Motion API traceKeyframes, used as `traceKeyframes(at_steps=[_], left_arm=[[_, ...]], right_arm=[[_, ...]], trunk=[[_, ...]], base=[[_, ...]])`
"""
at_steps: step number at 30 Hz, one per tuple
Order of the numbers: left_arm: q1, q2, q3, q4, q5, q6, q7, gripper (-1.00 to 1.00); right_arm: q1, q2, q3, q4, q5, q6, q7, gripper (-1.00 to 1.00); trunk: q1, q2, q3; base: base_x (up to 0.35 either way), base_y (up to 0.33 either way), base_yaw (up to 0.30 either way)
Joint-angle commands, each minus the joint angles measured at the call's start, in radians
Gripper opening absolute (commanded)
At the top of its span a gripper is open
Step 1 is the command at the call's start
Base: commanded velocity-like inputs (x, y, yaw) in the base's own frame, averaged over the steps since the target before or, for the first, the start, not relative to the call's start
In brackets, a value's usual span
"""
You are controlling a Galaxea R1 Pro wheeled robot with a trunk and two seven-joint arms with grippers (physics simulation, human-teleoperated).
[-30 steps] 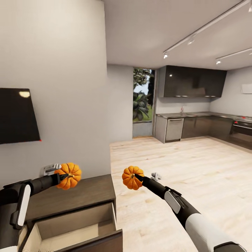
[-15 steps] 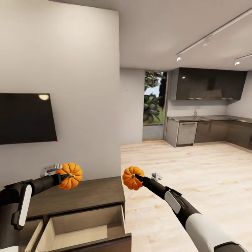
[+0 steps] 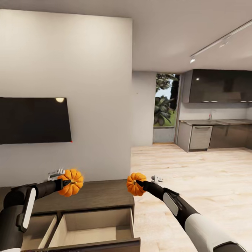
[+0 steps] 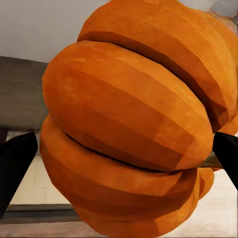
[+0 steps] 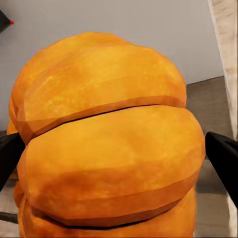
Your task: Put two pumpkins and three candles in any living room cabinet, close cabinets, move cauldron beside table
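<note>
- Two pumpkins are in sight, one in each gripper. The left pumpkin (image 3: 71, 182) hangs in the air above the dark top of the cabinet (image 3: 98, 194), over its left part; the right pumpkin (image 3: 135, 184) hangs just past the cabinet's right end, above the pale wood floor (image 3: 196, 182).
- The left gripper (image 3: 66, 182) is closed on the left pumpkin, and the right gripper (image 3: 137, 182) is closed on the right pumpkin.
- The left wrist view adds what the head view cannot give: the left pumpkin (image 4: 134, 119) close up, with its deep ribs, and a black fingertip (image 4: 15, 166) at either edge pressing its sides. Behind it lie a strip of the cabinet's dark top and a pale drawer floor.
- The right wrist view likewise shows the right pumpkin (image 5: 106, 144) clamped between two black fingertips (image 5: 223, 158), with grey wall and a corner of dark cabinet top behind.
- The head view alone gives the room. The cabinet has two drawers pulled out at the near edge: one wide drawer (image 3: 94, 227) with a pale inside at the right, and a second drawer (image 3: 36, 231) to its left, partly hidden by the left arm.
- One black wall screen (image 3: 35, 120) hangs on the wall above the cabinet, with a tiny red light at its lower right corner.
- Far right, a kitchen with dark upper cupboards (image 3: 218, 85) and a grey counter (image 3: 213, 122); between it and the wall, a tall window (image 3: 165, 105) shows green plants.
- No writing or brand can be read anywhere.
</note>
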Motion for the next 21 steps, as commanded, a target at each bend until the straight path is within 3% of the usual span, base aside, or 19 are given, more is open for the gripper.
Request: traceKeyframes(at_steps=[1,6,11,16,21], left_arm=[[-0.001,-0.001,-0.001,0.006,-0.006,0.003,-0.007,-1.00],[-0.001,-0.005,-0.024,0.029,-0.007,0.000,-0.004,-1.00],[-0.001,-0.007,-0.030,0.063,-0.011,-0.004,0.059,-1.00],[-0.001,-0.008,-0.033,0.065,-0.012,-0.004,0.078,-1.00],[-0.001,-0.008,-0.033,0.065,-0.009,-0.004,0.079,-1.00]], right_arm=[[-0.001,0.000,0.009,-0.003,-0.003,0.007,-0.020,-1.00],[-0.001,0.001,0.024,-0.005,0.009,0.015,-0.073,-1.00],[-0.001,0.006,0.026,-0.006,0.009,0.015,-0.141,-1.00],[-0.001,0.009,0.075,-0.003,0.007,0.017,-0.172,-1.00],[-0.001,0.008,0.088,-0.011,0.007,0.030,-0.202,-1.00]], trunk=[[-0.004,0.006,0.003],[-0.023,0.041,0.025],[-0.042,0.076,0.046],[-0.042,0.076,0.052],[-0.042,0.076,0.057]], base=[[0.000,0.000,0.217],[0.000,0.000,0.217],[0.000,0.000,0.214],[0.000,0.000,0.209],[0.000,0.000,0.208]])
